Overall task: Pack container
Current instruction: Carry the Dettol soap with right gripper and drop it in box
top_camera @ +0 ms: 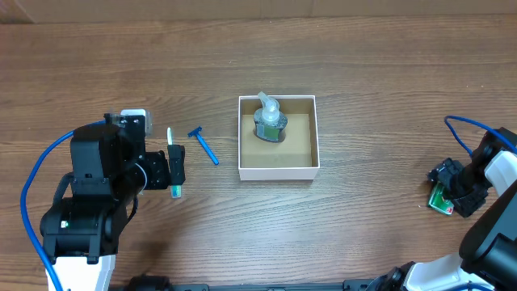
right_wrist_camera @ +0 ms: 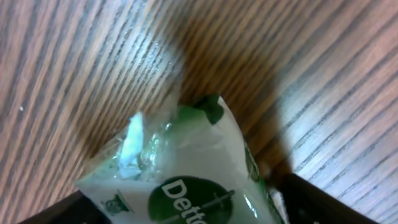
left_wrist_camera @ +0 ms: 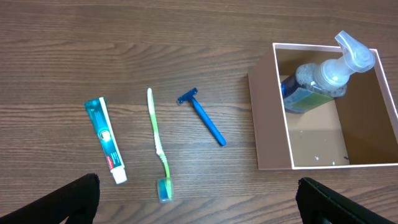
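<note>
The container (top_camera: 278, 170) is a small white-walled box with a brown inside at the table's middle; it also shows in the left wrist view (left_wrist_camera: 272, 124). A clear pump bottle (top_camera: 269, 123) lies in it. A green toothbrush (left_wrist_camera: 158, 144), a teal toothpaste tube (left_wrist_camera: 106, 140) and a blue razor (left_wrist_camera: 205, 118) lie on the table left of the container. My left gripper (left_wrist_camera: 198, 214) is open and empty, above the toothbrush's near end. My right gripper (right_wrist_camera: 186, 214) is closing on a green-and-white Dettol packet (right_wrist_camera: 186, 168) at the far right (top_camera: 440, 200).
The razor (top_camera: 205, 146) lies between the left gripper (top_camera: 171, 168) and the container. In the overhead view the left arm hides the toothpaste and part of the toothbrush (top_camera: 170, 137). Blue cables run along both arms. The right gripper (top_camera: 452, 190) is near the table's right edge.
</note>
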